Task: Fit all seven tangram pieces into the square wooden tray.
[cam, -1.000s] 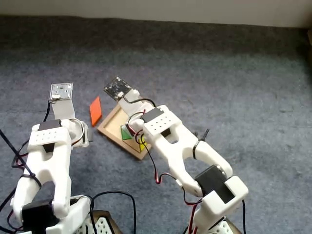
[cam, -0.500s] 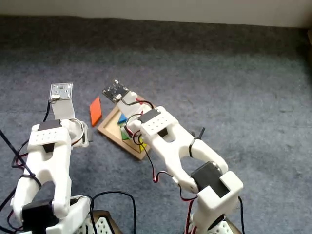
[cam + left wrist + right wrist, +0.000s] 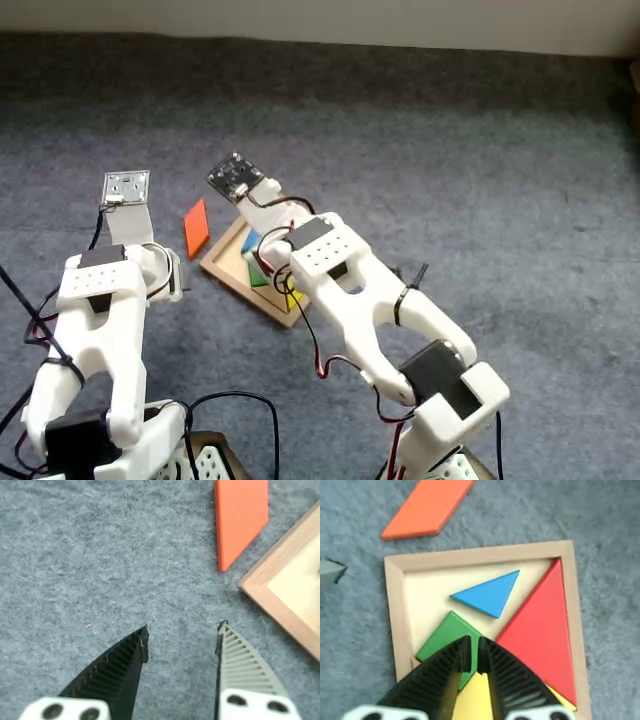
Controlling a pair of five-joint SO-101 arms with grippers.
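Wooden and square, the tray (image 3: 392, 615) lies on the grey felt-covered desk (image 3: 450, 150) between the two arms, partly filled. A red triangle (image 3: 545, 630) sits snug along its right side, a green square (image 3: 447, 635) rests near the left rim, and a yellow piece (image 3: 472, 700) lies at the near edge. The blue triangle (image 3: 487, 594) lies flat in the bare far part of the tray. It is askew and clear of its neighbours, so it looks dropped in rather than seated. The right gripper (image 3: 472, 647) hangs over the seam where green, yellow and red meet. Its fingers are pressed almost together and pinch nothing, probably so that they work as one narrow tip for nudging a piece without catching the others. The orange parallelogram (image 3: 240, 515) lies outside the tray on the desk, just beside its far-left corner and not touching it. The left gripper (image 3: 182, 628) hovers low over bare felt a little nearer than that piece, spread wide and empty. That pose suits reaching forward to straddle the thin slab. How many pieces lie under the right arm I cannot tell, though at least the orange one remains to go in.
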